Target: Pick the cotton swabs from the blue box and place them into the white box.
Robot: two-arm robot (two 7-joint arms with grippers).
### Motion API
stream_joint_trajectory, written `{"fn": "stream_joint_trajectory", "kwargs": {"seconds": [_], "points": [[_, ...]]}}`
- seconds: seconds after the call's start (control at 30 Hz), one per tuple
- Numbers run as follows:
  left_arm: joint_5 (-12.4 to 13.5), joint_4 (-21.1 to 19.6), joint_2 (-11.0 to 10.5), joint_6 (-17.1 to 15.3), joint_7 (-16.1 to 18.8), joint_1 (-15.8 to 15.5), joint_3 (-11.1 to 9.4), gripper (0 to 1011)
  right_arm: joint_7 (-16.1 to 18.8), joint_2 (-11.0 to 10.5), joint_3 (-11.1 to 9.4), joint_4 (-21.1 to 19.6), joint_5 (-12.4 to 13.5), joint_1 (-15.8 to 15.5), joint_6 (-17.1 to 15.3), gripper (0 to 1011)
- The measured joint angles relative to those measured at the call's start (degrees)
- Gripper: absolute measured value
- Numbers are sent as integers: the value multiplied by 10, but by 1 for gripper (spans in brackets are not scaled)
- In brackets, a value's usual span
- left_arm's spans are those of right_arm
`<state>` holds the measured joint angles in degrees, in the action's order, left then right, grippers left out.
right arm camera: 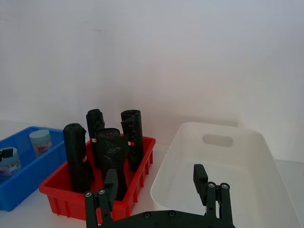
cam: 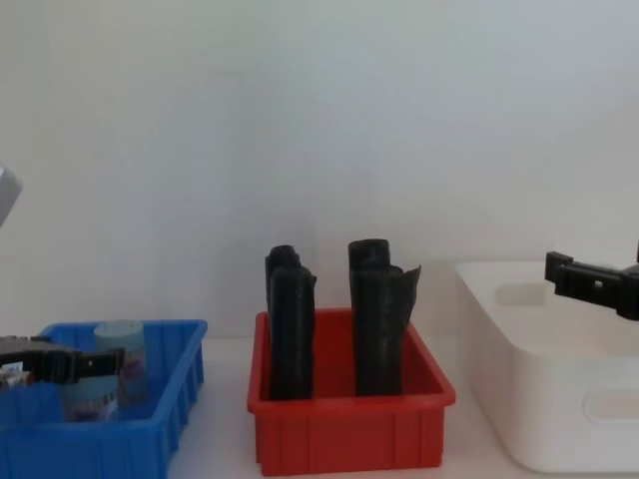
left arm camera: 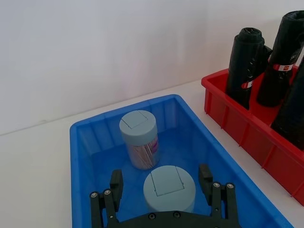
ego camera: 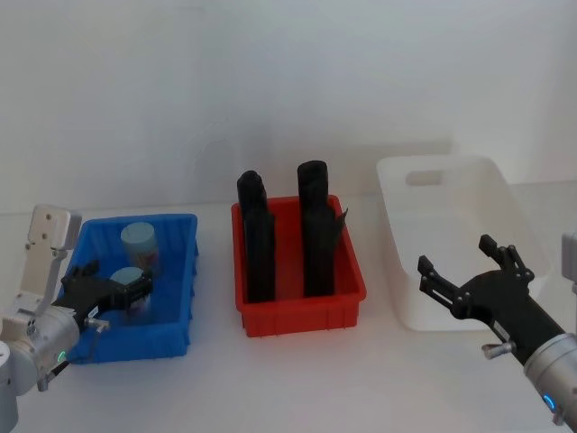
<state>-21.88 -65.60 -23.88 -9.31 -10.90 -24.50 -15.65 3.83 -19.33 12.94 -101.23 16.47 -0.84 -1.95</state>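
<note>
- Two cotton swab tubs stand upright in the blue box (ego camera: 135,344), lower left of the head view. We see none in the white box (ego camera: 505,194) at right, so we judge the task to be at its first pick.
- We find the left gripper (left arm camera: 160,175) low inside the blue box, its fingers spread to either side of the near tub (ego camera: 125,277). The left wrist view shows a gap on each side, so it is released and not yet grasping. We read this as a straddle lined up to close on the tub's round wall.
- We note the far tub (left arm camera: 138,137) just behind the near one, close but apart. Taking the near one first keeps the fingers from crowding it.
- We log the right gripper (ego camera: 455,254) hovering at lower right of the head view, by the white box's near side. Its fingers are spread and hold nothing, and we judge it idle.
- Between the two boxes, at frame centre, sits a red bin (ego camera: 302,316) of tall black rolls (ego camera: 315,234). We expect the carry to need height to clear them.
</note>
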Motion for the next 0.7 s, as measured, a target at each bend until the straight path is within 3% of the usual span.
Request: {"fn": "stream_joint_trajectory", "kwargs": {"seconds": [0.43, 0.67, 0.7], "points": [[-19, 50, 8, 14, -31, -21, 4, 1002, 0, 0, 0, 0, 0, 0, 0, 1002], [-26, 66, 12, 15, -41, -29, 5, 872, 0, 0, 0, 0, 0, 0, 0, 1002], [-27, 69, 12, 14, -43, -30, 6, 816, 0, 0, 0, 0, 0, 0, 0, 1002]]}}
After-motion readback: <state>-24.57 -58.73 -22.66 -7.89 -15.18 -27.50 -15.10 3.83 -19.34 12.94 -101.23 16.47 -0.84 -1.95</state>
